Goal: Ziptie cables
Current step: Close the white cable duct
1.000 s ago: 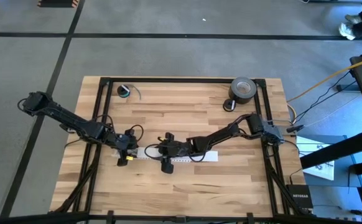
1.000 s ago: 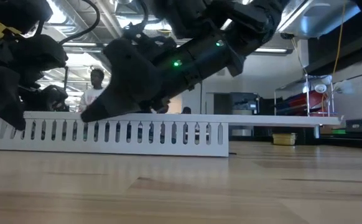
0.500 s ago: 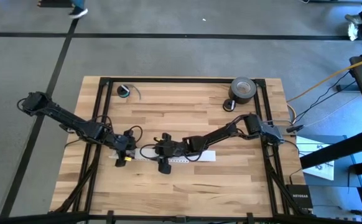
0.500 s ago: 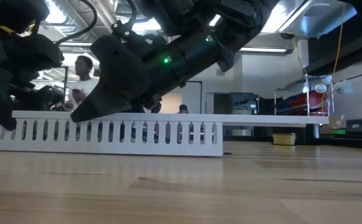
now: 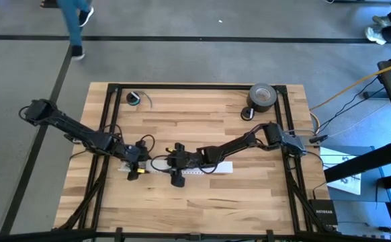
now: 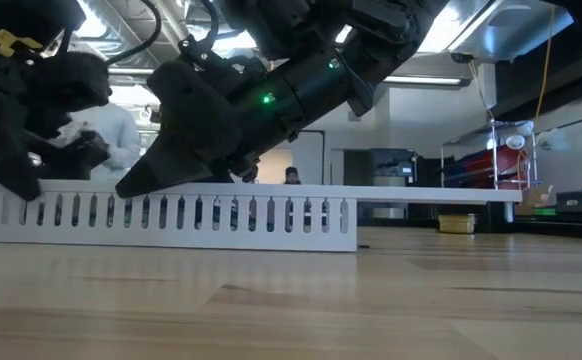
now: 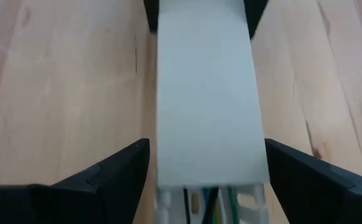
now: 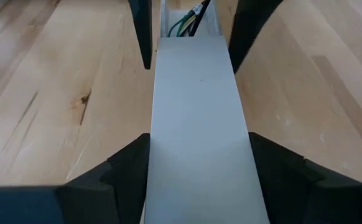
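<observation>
- High view: we count two dark arms over one pale wooden table (image 5: pixel 182 208). They meet nose to nose along one long white slotted plastic channel (image 5: pixel 212 169), which lies near the table's middle.
- The left gripper (image 5: pixel 140 167) sits at the channel's left end. The right gripper (image 5: pixel 165 163) is just beside it, farther along the same channel.
- At the far edge of the table stand one grey roll of tape (image 5: pixel 261 96) and one small round coil with a green wire (image 5: pixel 134 98), well apart from each other. One person in blue trousers (image 5: pixel 71 20) walks on the floor beyond the table.
- Low view: we see the channel's row of upright slots along its near wall. The right gripper, with two green lights on its body, comes down at a slant until its tip meets the channel's top edge. The left gripper is a dark mass over the channel's end, and one person in white (image 6: pixel 106 130) stands behind it.
- Left wrist view: two dark fingers (image 7: pixel 106 180) stand wide apart, one on each side of the channel's smooth lid, with a sliver of wood showing by one. They hold nothing. The thin cables (image 7: pixel 215 200), green, pale yellow and dark, lie inside the channel where the lid ends. We cannot count them.
- Right wrist view: two fingers (image 8: pixel 116 177) sit flush against the lid's two edges, gripping the channel. Past the lid's far end at least two cables show, one green and one dark.
</observation>
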Available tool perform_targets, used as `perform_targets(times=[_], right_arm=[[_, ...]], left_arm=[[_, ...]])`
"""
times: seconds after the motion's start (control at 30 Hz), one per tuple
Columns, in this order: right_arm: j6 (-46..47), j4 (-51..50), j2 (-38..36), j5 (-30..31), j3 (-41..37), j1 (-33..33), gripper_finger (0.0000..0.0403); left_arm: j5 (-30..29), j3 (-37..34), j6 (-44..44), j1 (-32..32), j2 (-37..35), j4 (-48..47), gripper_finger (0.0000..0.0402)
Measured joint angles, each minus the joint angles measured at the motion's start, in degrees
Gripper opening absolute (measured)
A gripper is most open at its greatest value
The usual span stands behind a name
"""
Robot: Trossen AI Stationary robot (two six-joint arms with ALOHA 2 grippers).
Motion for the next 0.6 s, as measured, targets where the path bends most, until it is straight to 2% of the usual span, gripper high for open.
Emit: perform_targets(times=[0.13, 0.43, 0.6], right_arm=[[-0.61, -2.8, -1.63, -2.67, -0.22, -0.18, 0.0227], [-1.94, -24.37, -9.14, -6.25, -0.36, -2.65, 0.0256], [-1.97, -24.36, -9.54, -7.75, -0.35, -3.1, 0.0275]], left_arm=[[-0.88, -0.04, 1.76, 0.0, 2.57, 4.62, 0.0287], [-2.09, 0.28, 3.67, 2.42, 11.66, 16.87, 0.0283], [-2.08, 3.87, 5.03, 3.69, 13.39, 13.57, 0.0283]])
